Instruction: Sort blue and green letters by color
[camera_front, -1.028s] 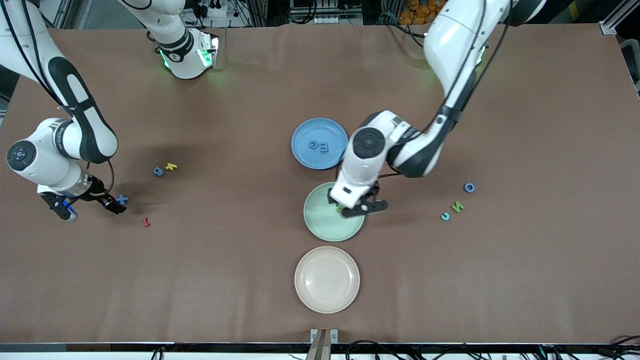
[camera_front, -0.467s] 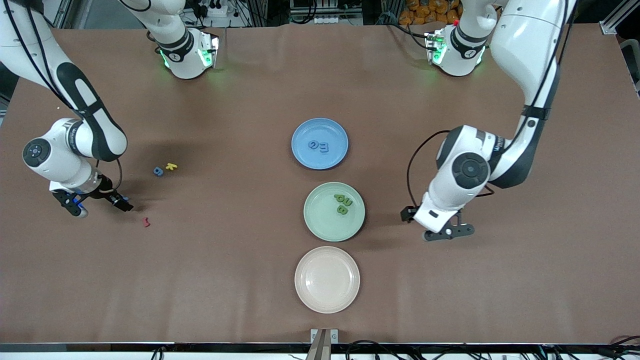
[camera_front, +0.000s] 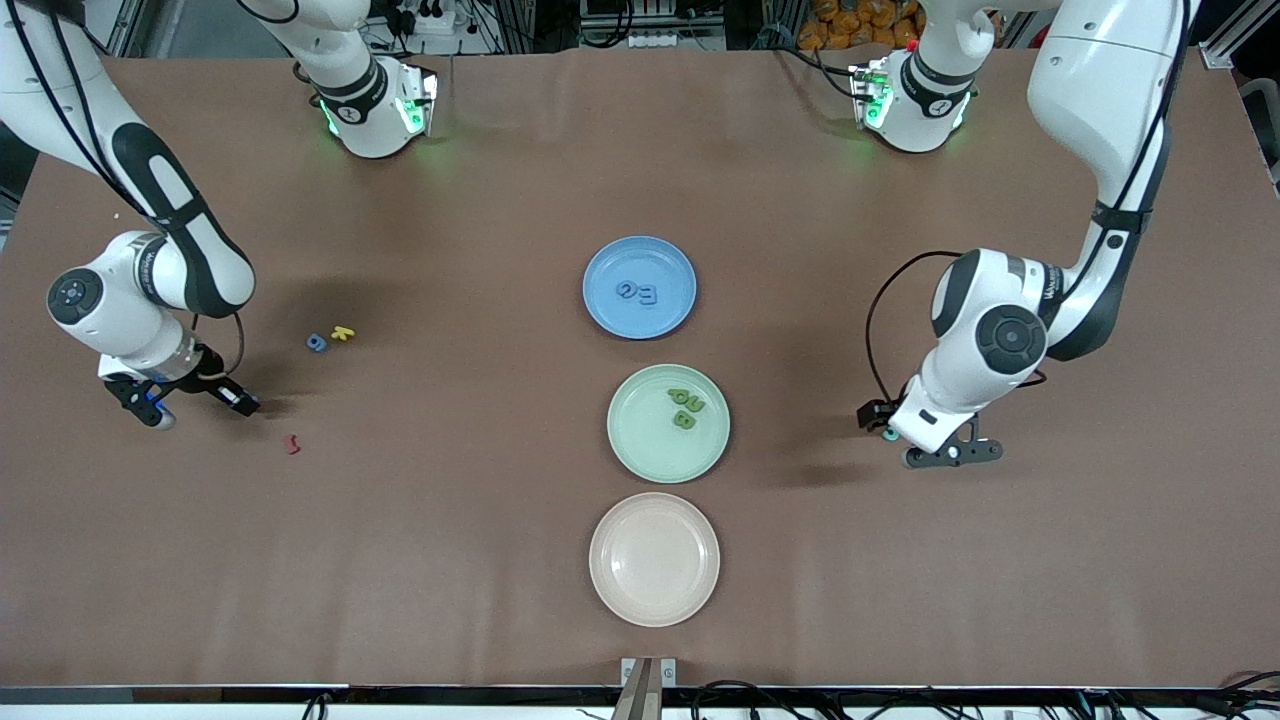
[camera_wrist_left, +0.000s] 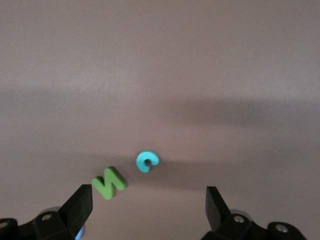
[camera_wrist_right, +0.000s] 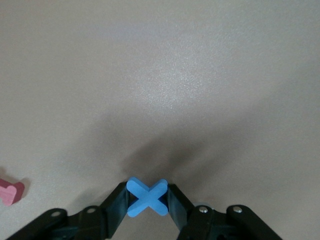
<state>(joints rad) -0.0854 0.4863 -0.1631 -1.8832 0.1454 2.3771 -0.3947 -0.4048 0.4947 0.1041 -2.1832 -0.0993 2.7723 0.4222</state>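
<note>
Pinching blue X (camera_wrist_right: 146, 197), right end effector (camera_wrist_right: 147, 200); left end effector (camera_wrist_left: 149, 200) open.

Both arms have glossy white shells with black bands at the joints and round dark caps on the wrist housings. Green lights glow on the two white bases. Thin black cables run along each arm and loop loose near the wrists. The left gripper (camera_front: 925, 445) and right gripper (camera_front: 195, 403) are black, with small silver screws showing by the fingers (camera_wrist_left: 80, 207).
</note>
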